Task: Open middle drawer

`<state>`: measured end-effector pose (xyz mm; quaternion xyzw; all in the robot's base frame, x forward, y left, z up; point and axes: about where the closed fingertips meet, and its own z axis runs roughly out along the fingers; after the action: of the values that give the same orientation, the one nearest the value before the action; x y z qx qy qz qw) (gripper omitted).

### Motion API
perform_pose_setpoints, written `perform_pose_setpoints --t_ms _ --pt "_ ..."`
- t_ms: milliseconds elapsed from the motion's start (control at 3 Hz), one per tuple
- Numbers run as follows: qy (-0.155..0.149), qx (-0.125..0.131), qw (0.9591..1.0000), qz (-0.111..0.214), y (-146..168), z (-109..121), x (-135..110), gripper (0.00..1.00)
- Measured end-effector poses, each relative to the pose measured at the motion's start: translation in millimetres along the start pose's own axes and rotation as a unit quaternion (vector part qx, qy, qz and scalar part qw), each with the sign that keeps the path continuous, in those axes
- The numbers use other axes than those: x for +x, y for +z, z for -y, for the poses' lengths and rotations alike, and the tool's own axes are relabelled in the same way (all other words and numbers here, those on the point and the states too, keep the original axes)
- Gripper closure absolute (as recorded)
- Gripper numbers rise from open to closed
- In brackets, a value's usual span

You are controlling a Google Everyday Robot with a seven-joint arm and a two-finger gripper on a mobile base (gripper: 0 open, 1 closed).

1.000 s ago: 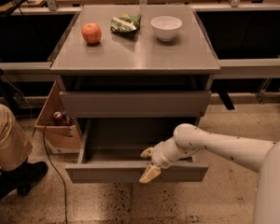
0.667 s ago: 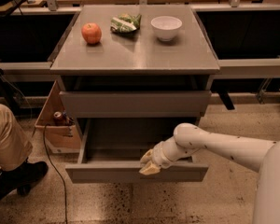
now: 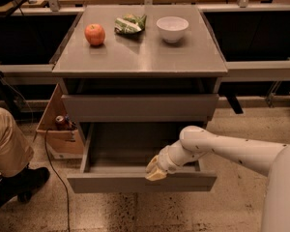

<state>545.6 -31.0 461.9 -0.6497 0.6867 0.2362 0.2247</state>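
Note:
The middle drawer (image 3: 116, 182) is a plain grey handleless drawer. It stands pulled well out of the cabinet, and its wide shallow grey tray (image 3: 125, 149) shows inside. My gripper (image 3: 157, 170) sits at the drawer's front rim, a little right of centre, and touches the top edge of the front panel. My white arm (image 3: 232, 149) reaches in from the right. Another grey drawer front (image 3: 140, 108) is shut above the open one. Anything below the open drawer is hidden.
On the cabinet top (image 3: 140, 57) are a red apple (image 3: 94, 34), a green snack bag (image 3: 129, 24) and a white bowl (image 3: 172, 28). A person's leg and black shoe (image 3: 12, 173) are at the left. A cardboard box (image 3: 58, 124) and a cable (image 3: 55, 173) are beside the cabinet.
My gripper has drawn its fingers closer together at the drawer's top rim. The drawer stays open at about the same place.

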Motion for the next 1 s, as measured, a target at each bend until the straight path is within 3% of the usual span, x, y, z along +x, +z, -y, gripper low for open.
perform_pose_setpoints --t_ms 333,667,1000 --pt "-0.007 0.004 0.9999 -0.014 -15.8 3.7 2.3 0.38" --pt "-0.013 0.013 0.9993 -0.032 -42.2 17.8 15.4 0.09" --pt "-0.008 0.018 0.9991 -0.038 -54.8 28.8 28.7 0.00"
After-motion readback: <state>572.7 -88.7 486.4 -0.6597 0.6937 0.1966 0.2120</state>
